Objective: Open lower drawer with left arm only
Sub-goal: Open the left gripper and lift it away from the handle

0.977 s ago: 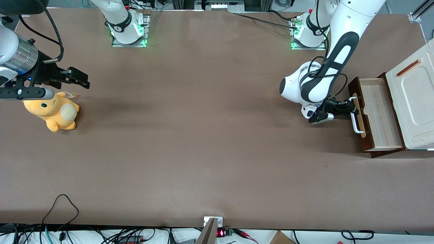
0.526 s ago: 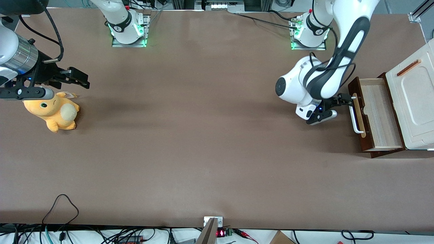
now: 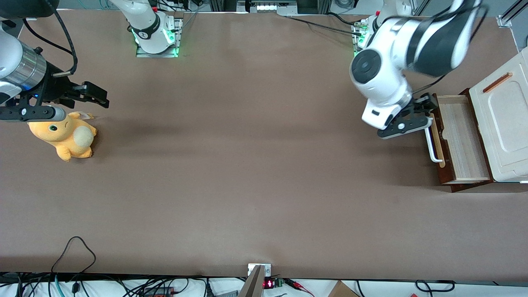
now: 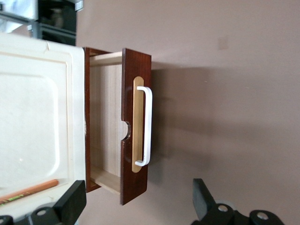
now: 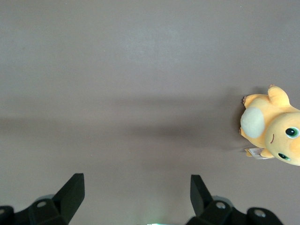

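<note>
Front view: tool (image 3: 427,108) above lower drawer (image 3: 458,138).

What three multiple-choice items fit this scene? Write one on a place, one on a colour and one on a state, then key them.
1. Where is the gripper?
A. In the drawer
B. Raised near the drawer front, off the handle
C. Over the plush toy

2. What colour is the handle?
A. White
B. Black
C. Red

3. What state is the lower drawer in?
A. Shut
B. Lifted out onto the table
C. Pulled out, empty

Key: 1 B, the wrist view shows both fingers spread wide and clear of the handle; 2 A, a white bar on a pale tan strip; 3 C, its light wood floor lies bare under the white cabinet top.
</note>
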